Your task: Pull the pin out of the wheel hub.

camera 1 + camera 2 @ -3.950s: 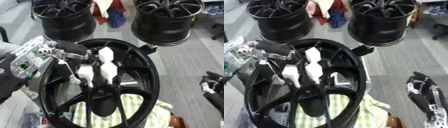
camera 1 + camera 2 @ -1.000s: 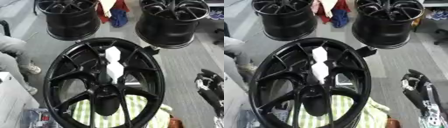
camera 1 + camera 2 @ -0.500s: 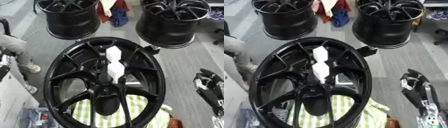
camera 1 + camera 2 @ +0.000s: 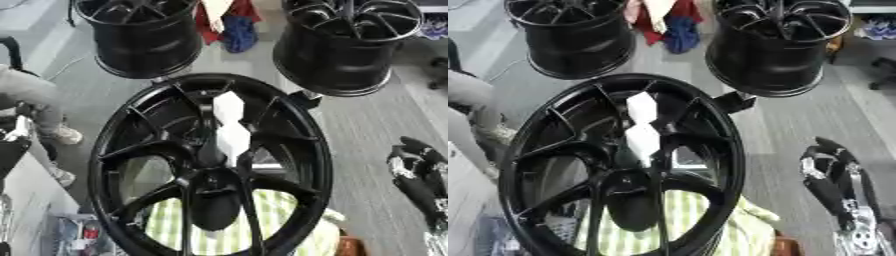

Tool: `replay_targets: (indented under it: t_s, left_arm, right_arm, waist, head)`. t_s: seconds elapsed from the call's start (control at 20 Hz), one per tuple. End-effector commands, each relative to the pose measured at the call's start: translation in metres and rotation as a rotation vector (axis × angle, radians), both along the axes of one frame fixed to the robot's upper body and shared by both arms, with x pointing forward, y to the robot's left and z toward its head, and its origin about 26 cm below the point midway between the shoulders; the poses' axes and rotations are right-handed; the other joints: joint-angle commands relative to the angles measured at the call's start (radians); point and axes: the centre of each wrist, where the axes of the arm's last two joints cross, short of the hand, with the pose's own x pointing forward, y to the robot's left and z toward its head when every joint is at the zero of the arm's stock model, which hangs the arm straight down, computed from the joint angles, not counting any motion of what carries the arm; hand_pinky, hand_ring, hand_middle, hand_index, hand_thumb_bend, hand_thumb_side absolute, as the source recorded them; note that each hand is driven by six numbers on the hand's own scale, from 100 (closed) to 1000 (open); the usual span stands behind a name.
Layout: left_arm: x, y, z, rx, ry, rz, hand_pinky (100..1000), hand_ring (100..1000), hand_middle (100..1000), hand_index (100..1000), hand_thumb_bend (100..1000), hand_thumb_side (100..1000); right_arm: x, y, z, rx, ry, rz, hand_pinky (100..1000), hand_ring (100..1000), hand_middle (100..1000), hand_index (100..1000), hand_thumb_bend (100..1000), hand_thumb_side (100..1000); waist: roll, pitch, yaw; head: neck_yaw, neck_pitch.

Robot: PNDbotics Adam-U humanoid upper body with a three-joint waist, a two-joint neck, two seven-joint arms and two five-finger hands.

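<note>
**Left hand gone from the wheel; one white pin is out, two stay in the spokes**

Nearest the camera, a green-and-white striped cloth [image 4: 262, 220] lies under the lower part of the large black spoked wheel hub [image 4: 114, 150], showing through its openings. At the lower right edge the robot's right hand [image 4: 833, 175] rests idle beside the wheel, black fingers pointing up and relaxed, holding nothing; it sits much where it was four seconds ago.

The hub stands in the middle of the view, its dark centre cap low in the rim. Two white faceted pins [image 4: 229, 125], one above the other, sit against the upper spokes just above the centre, in the same place as before.

Four seconds ago the left hand was up against the wheel's upper left spokes beside the pins. It has since withdrawn and shows only in part at the far left edge of the left eye view, so the state of its fingers cannot be told.

Farther off, two more black wheel rims [image 4: 144, 35] [image 4: 350, 45] stand on the grey floor, with red and blue cloth [image 4: 229, 25] between them.
</note>
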Motion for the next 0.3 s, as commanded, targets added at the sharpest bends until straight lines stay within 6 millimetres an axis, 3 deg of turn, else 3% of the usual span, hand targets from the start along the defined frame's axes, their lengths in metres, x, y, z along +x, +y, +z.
replay_targets:
  t_s: [0.05, 0.3]
  left_arm:
    - [0.0024, 0.0002, 0.0081, 0.017, -0.024, -0.008, 646, 603, 675, 784, 246, 271]
    - [0.0025, -0.0007, 0.0078, 0.020, -0.021, -0.014, 647, 604, 676, 785, 248, 276]
  right_arm:
    - [0.0032, -0.0019, 0.0096, -0.010, -0.031, 0.003, 716, 614, 680, 809, 100, 321]
    - [0.0033, -0.0016, 0.0094, -0.009, -0.031, 0.003, 716, 614, 680, 809, 100, 321]
  waist:
    - [-0.001, -0.008, 0.000]
    - [-0.001, -0.008, 0.000]
  head:
    - [-0.001, -0.006]
    - [-0.001, -0.005]
